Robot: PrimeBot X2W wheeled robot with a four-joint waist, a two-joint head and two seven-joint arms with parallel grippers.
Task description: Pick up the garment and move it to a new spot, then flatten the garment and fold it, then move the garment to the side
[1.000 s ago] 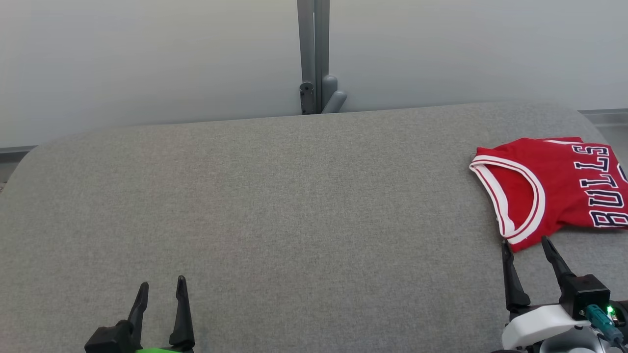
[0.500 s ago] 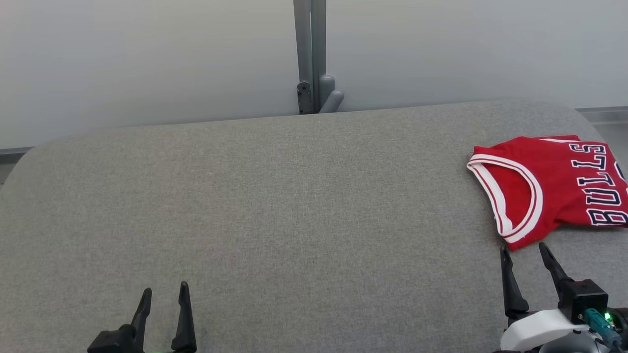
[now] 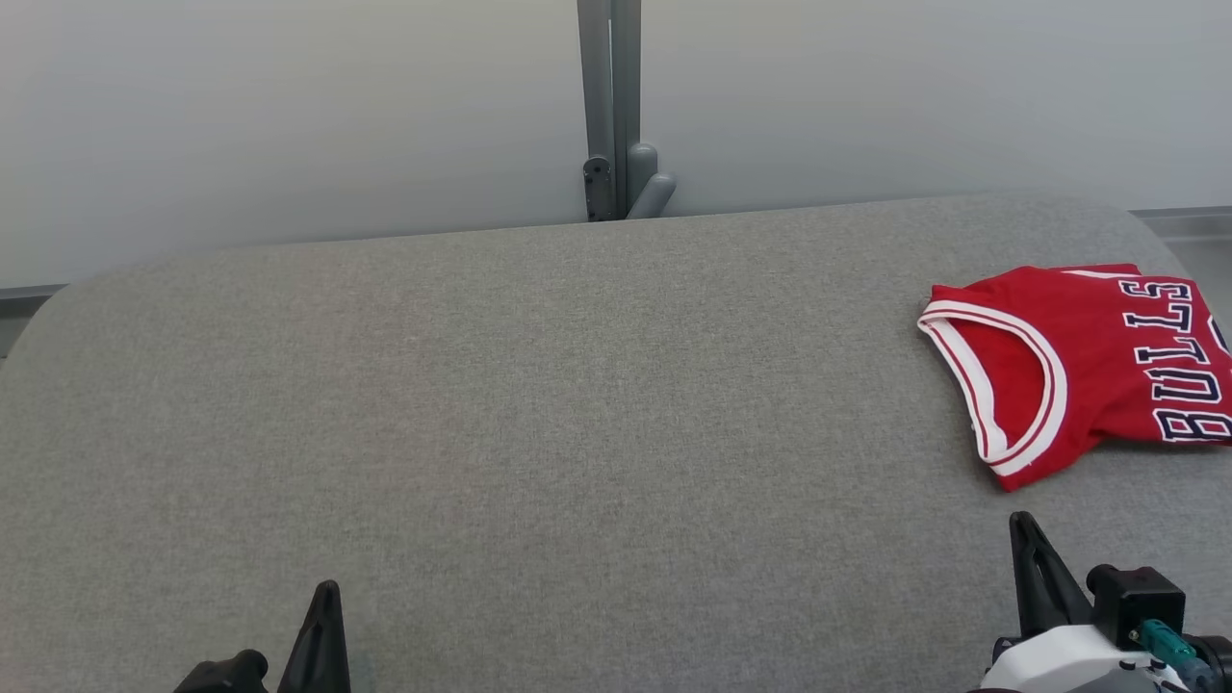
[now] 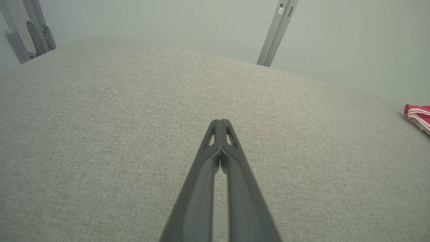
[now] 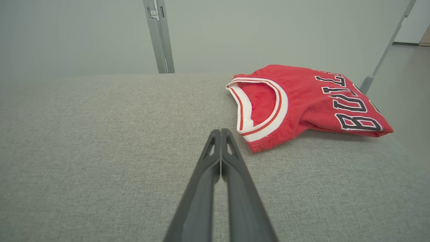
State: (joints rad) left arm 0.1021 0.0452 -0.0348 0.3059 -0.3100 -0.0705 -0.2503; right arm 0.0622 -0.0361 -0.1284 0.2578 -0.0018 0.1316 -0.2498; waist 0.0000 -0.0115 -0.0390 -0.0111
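From the remote desk, I saw my left gripper [image 4: 220, 123] with its two dark fingers pressed flat together, tips meeting and nothing between them. It pointed across the grey fabric table [image 3: 577, 404] from the near left. My right gripper [image 5: 221, 131] was closed the same way and also held nothing, at the near right of the table.

Just beyond the right gripper's tips, and slightly to their right, lay the garment [image 5: 302, 101]. It was a red jersey with white-and-red trim around the neckline and dark lettering that read "BULLS". Its nearest corner sat close to the tips but apart from them. In the head view the garment [image 3: 1107, 366] rested flat-folded at the far right of the table and ran off the right edge of the picture. The right gripper [image 3: 1028, 527] stood nearer than it, and the left gripper [image 3: 327, 595] was well apart at the lower left. The left wrist view caught a sliver of the garment [image 4: 418, 116] at its right edge.

By my count there were two grippers, both closed, and one garment. One grey post [image 3: 609, 106] rose behind the middle of the table's far edge, against a pale wall [image 3: 289, 115].
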